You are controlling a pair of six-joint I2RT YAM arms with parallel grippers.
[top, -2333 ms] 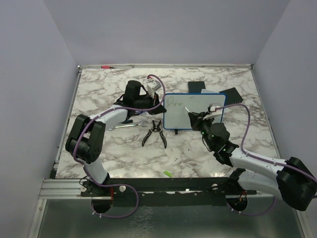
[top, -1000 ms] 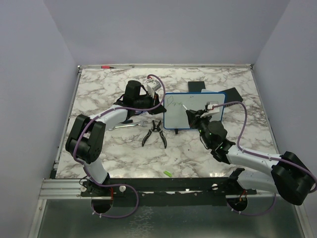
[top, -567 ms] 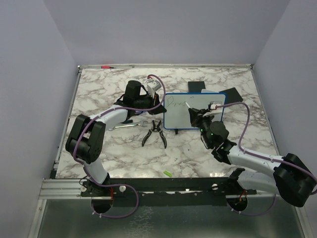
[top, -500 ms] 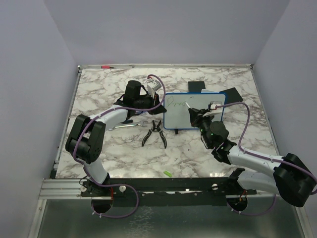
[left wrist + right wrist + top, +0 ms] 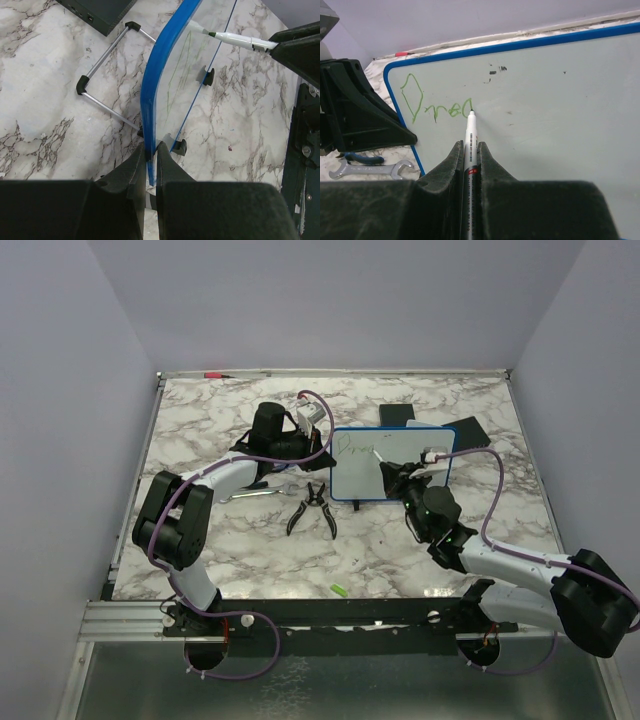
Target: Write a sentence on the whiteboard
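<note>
1. The marble table (image 5: 200, 540) carries the whiteboard (image 5: 355, 475) towards its far edge, right of the middle. The board is tipped up on its black feet, and it has a blue frame and a pale face.
2. The left hand (image 5: 151, 150) is almost closed, its fingers pinching the blue frame at the board's left edge.
3. The right hand (image 5: 469, 147) is clamped fully shut on a marker (image 5: 470, 131) that sticks out in front of it.
4. The pliers (image 5: 313, 508) and a wrench (image 5: 250, 494) lie on the table near the board's left corner.
5. The marker tip touches the board's face at the end of the sentence (image 5: 440, 107). That is one short green line near the board's upper left corner: a big looped letter, then a few small ones.
</note>
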